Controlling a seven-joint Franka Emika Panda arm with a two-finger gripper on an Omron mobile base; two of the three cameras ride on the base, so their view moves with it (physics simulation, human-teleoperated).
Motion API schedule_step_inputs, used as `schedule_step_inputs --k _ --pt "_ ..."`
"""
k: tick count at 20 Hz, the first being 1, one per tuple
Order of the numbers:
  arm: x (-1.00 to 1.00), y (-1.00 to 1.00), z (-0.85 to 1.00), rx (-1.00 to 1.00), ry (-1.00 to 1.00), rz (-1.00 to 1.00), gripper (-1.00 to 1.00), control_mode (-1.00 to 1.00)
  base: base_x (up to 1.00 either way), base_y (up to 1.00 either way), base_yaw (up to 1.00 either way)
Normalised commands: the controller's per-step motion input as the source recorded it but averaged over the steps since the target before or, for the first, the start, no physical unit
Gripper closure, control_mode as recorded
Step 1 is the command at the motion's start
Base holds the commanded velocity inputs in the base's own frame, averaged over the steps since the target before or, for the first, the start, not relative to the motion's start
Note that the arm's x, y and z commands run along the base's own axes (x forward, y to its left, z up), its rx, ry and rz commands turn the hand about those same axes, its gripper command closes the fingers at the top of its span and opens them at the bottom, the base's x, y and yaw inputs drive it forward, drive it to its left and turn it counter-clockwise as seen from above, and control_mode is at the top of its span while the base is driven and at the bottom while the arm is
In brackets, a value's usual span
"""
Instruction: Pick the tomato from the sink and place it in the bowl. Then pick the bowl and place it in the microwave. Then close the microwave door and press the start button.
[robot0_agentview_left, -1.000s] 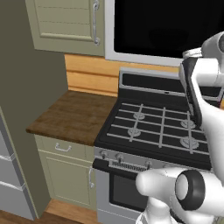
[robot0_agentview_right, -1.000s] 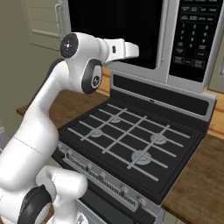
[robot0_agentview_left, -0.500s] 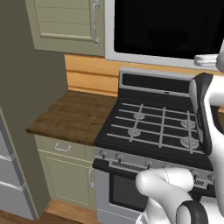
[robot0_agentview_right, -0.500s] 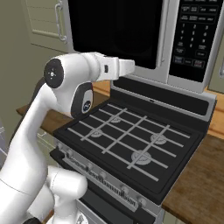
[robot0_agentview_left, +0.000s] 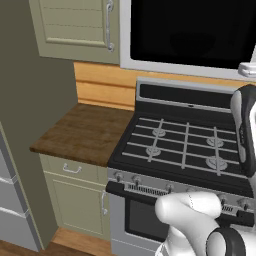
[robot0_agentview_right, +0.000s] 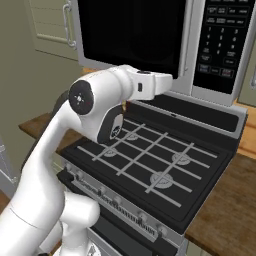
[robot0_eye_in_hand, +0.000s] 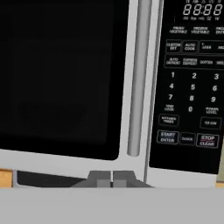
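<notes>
The microwave (robot0_agentview_right: 210, 95) hangs over the stove with the microwave door (robot0_eye_in_hand: 61, 74) shut flat, its black glass window dark. The door's long grey bar handle (robot0_eye_in_hand: 139, 78) runs vertically just left of the dark keypad panel (robot0_eye_in_hand: 192, 87). The start button (robot0_eye_in_hand: 168, 137) sits low on that panel. My gripper (robot0_eye_in_hand: 112, 176) is shut with nothing in it, fingertips (robot0_eye_in_hand: 101, 177) together, just below the door's lower right corner. From the right base view the gripper (robot0_agentview_right: 169, 83) points at the microwave front. The tomato, the bowl and the sink are out of view.
A black gas stove (robot0_agentview_left: 185, 145) with grey grates lies directly under my arm. A brown wooden counter (robot0_agentview_left: 80, 132) is to its left, with a grey-green wall cabinet (robot0_agentview_left: 75, 25) above and a tall dark panel (robot0_agentview_left: 25, 100) further left.
My forearm has swung down and stretched rightward along the microwave front, from near the lower part of the door window to about its lower edge. The door stays shut.
</notes>
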Motion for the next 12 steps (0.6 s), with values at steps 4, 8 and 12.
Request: schedule_step_inputs --k 4,8,12 --pt "0.0 -0.36 0.08 0.0 0.0 0.0 1.0 -1.0 0.0 0.0 0.0" --pt "0.0 -0.52 0.04 0.05 0.0 0.0 1.0 -1.0 0.0 0.0 0.0" --pt "0.02 -0.56 0.06 0.05 0.0 0.0 1.0 -1.0 0.0 0.0 0.0"
